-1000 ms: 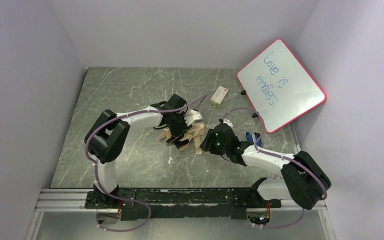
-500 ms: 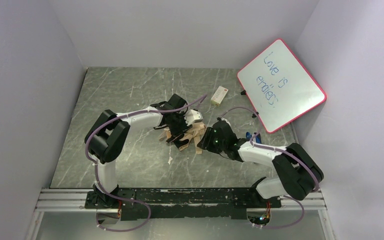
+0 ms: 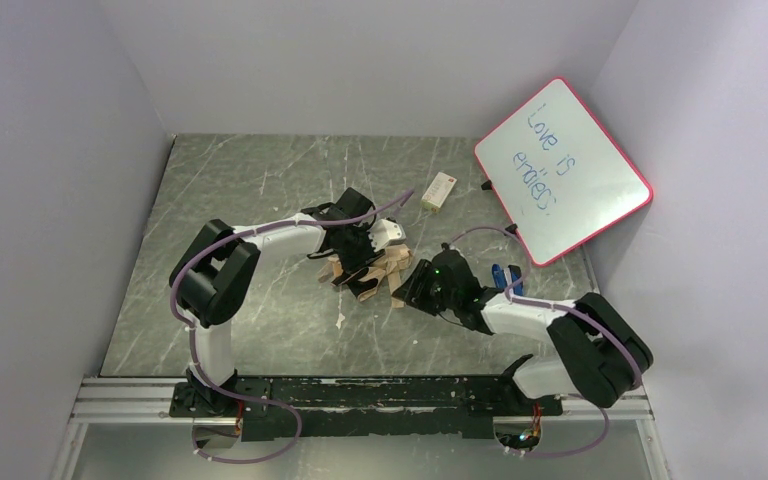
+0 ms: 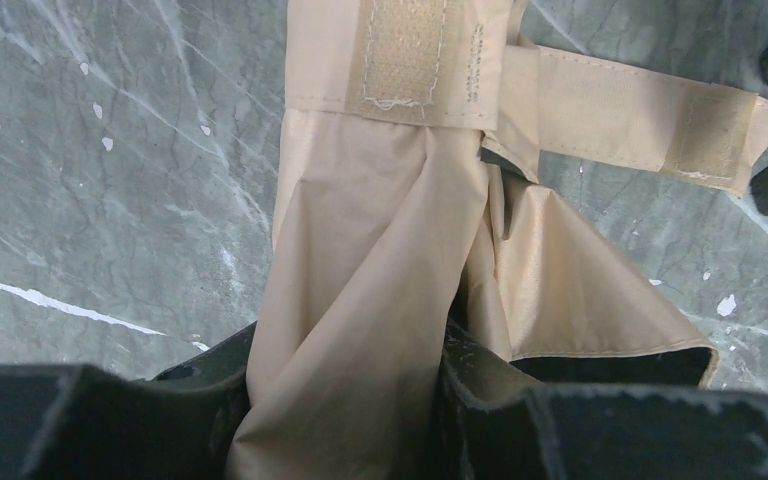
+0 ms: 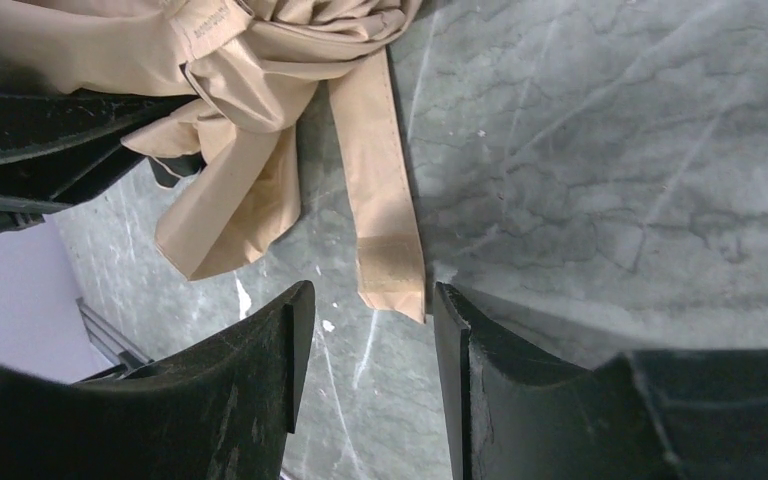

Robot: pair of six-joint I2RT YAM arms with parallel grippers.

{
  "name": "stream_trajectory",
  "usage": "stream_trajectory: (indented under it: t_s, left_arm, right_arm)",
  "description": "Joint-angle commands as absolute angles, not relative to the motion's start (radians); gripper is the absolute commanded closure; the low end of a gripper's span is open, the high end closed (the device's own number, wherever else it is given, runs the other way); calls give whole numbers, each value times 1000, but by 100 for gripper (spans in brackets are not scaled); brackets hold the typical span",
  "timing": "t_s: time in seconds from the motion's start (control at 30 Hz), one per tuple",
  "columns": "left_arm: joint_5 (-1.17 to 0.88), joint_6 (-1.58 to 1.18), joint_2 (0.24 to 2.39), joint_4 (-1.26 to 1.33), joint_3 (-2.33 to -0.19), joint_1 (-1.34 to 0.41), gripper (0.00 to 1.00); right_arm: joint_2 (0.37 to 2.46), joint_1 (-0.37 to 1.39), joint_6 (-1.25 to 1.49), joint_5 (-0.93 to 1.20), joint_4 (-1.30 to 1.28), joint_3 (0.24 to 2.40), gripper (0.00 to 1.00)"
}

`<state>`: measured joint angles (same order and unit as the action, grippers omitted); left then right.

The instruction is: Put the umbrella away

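The umbrella (image 3: 372,272) lies collapsed but unwrapped near the middle of the table (image 3: 260,190), a loose bundle of tan folds with black lining showing at the edges. The left gripper (image 4: 345,410) is pinching a gathered fold of that fabric. From its wrist view it has cloth between the fingers, not the shaft. The right gripper (image 5: 372,310) stands spread and empty, low over the marble, with the free end of the strap (image 5: 375,170) lying flat just at the mouth of its jaws. The likeliest trouble is a missed pickup. The strap is thin and pressed to the table, so the fingers may close over it, or catch only the very tip past the fastening patch (image 5: 390,262) and let it slide out under tension. A second risk comes from the left hold: cloth alone gives little anchor, and a pull on the strap could drag the whole bundle sideways or draw the fold out of the pinch. The folds are also uneven (one flap splays out toward the right arm), so a wrap begun now may trap a bulge and leave the strap's patch short of its mate on the body (image 4: 400,50). The two grippers are near each other — a wide swing around the bundle could knock them together.
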<state>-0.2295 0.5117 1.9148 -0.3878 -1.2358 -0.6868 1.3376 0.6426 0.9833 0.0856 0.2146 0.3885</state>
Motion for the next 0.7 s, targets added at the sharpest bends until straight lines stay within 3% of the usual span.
stream_trajectory:
  t_s: [0.0, 0.33, 0.67]
  left_arm:
    - [-48, 560, 1998, -427, -1190, -675, 95]
    - [-49, 560, 2003, -428, -1191, -675, 95]
    - [-46, 557, 2004, -428, -1190, -675, 95]
  right_arm:
    - [1401, 637, 991, 103, 202, 386, 49]
    - [1418, 637, 1054, 131, 323, 339, 49]
    - [1493, 635, 1088, 214, 614, 285, 48]
